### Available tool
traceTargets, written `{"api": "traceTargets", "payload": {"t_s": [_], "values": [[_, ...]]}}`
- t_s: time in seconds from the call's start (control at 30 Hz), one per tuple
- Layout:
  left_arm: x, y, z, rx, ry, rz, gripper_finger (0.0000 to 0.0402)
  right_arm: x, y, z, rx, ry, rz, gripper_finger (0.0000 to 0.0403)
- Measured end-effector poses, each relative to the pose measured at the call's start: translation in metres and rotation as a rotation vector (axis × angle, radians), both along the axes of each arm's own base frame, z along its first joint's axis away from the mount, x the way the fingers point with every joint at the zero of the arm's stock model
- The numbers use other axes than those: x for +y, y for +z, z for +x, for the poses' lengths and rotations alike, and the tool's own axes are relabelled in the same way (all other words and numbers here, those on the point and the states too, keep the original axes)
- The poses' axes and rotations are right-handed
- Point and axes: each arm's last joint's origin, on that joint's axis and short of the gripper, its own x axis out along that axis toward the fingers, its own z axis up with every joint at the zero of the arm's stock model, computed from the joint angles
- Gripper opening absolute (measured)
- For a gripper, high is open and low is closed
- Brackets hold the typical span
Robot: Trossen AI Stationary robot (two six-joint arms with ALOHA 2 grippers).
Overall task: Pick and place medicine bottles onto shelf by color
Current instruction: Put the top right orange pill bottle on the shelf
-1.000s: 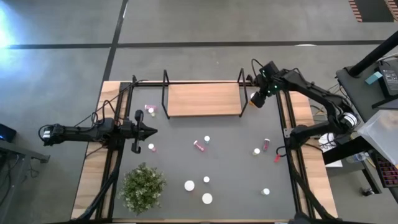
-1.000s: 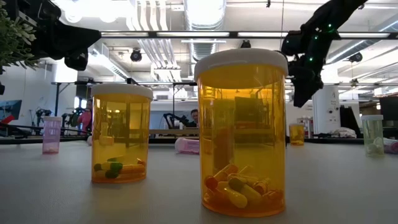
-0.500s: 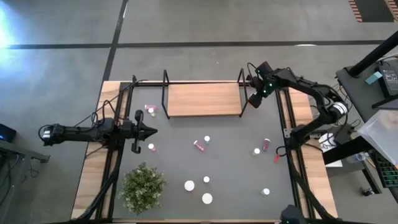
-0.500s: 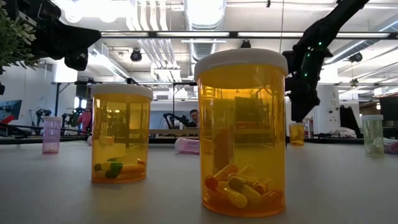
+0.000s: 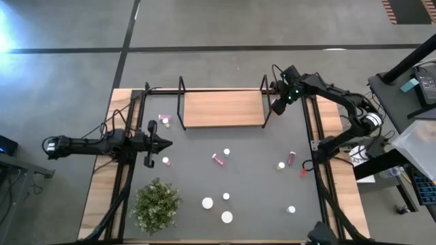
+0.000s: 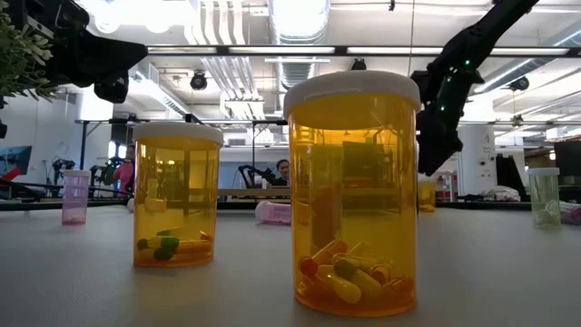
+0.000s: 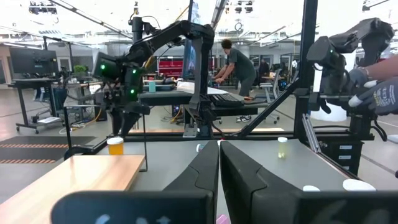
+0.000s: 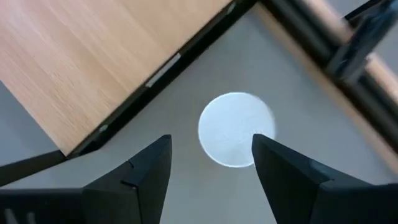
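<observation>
A small orange medicine bottle with a white cap [image 8: 236,129] stands upright on the mat just off the right end of the shelf [image 5: 223,109]; it also shows in the left wrist view [image 7: 115,145]. My right gripper [image 8: 211,158] hangs open above it, pointing steeply down, one finger to each side of the cap, touching nothing. In the high view the right gripper [image 5: 278,107] hides this bottle. My left gripper [image 5: 167,142] waits shut at the table's left, held level. Other bottles stand scattered on the mat, among them a pink one [image 5: 219,158].
The shelf's black wire frame [image 5: 266,102] stands close beside my right gripper. Two large orange bottles [image 6: 354,191] [image 6: 176,195] stand near the front edge, with a green plant [image 5: 157,203] at the front left. Small bottles [image 5: 281,165] [image 5: 291,157] lie at mid right.
My right gripper has come down and a little toward the shelf's right end, and now stands lower over the small orange bottle. The bottle has not moved.
</observation>
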Motion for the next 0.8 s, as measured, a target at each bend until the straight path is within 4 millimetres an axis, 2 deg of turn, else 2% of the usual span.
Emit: {"api": "traceTargets", "payload": {"t_s": [0.2, 0.47, 0.8], "values": [[0.0, 0.0, 0.0, 0.0, 0.0, 0.0, 0.0, 0.002, 0.007, -0.003, 0.012, -0.032, -0.047, 0.0215], [0.0, 0.0, 0.0, 0.0, 0.0, 0.0, 0.0, -0.012, -0.012, 0.006, 0.022, -0.09, 0.005, 0.0215], [0.0, 0.0, 0.0, 0.0, 0.0, 0.0, 0.0, -0.018, -0.019, 0.009, 0.014, -0.095, 0.008, 0.0215]]}}
